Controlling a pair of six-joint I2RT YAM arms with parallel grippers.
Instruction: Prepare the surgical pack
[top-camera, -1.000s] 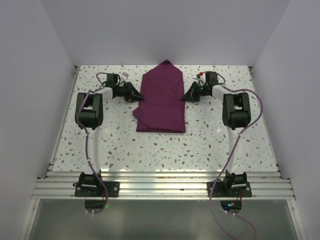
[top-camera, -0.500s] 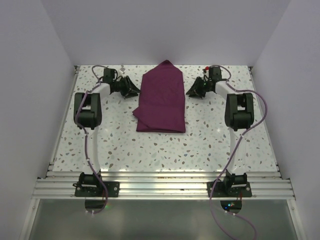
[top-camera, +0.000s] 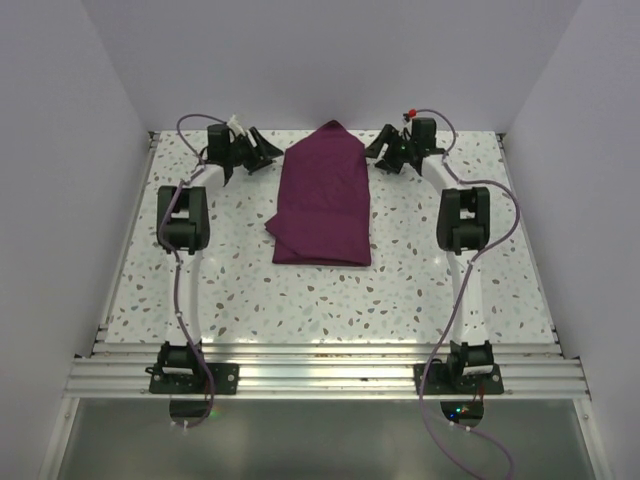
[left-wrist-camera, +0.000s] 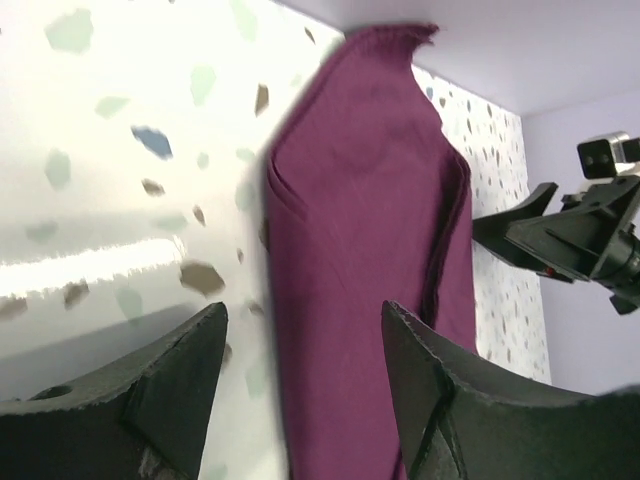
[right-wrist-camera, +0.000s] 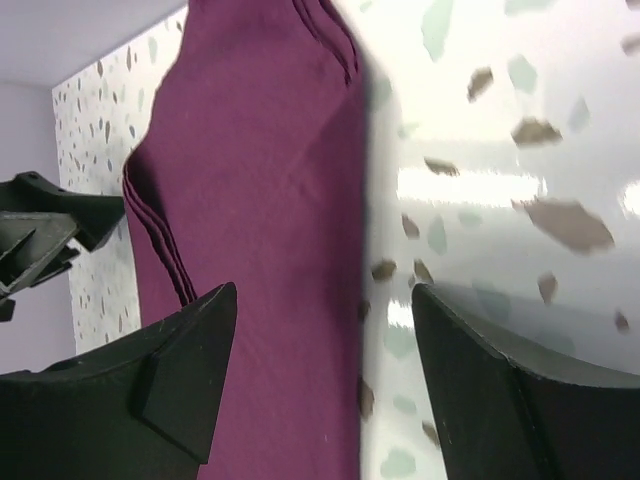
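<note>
Count: one cloth (top-camera: 325, 195), two arms, two claws, nothing else on the speckled table (top-camera: 250, 290).

Cloth: maroon, folded into a flat bundle, lying on the table between the two arms. Its far end narrows to a point toward the back wall and its near end is squared off. One folded flap sticks out at the near-left corner. Stacked fold edges show along its sides in both wrist views (left-wrist-camera: 370, 230) (right-wrist-camera: 260, 180).

Left claw (top-camera: 262, 152): just left of the cloth's far end, pointing at it, gap visible, not touching. In its wrist view the left claw (left-wrist-camera: 300, 315) is spread wide with nothing between the fingers, and the cloth's edge shows through the gap.

Right claw (top-camera: 380, 152): just right of the cloth's far end, mirrored pose, its near fingertip at the cloth's right edge, no gap visible. In its wrist view the right claw (right-wrist-camera: 325, 292) is spread wide and empty, with the cloth's edge showing in the gap.

Each wrist camera sees the opposite claw across the cloth: right claw (left-wrist-camera: 540, 225), left claw (right-wrist-camera: 60, 215).
</note>
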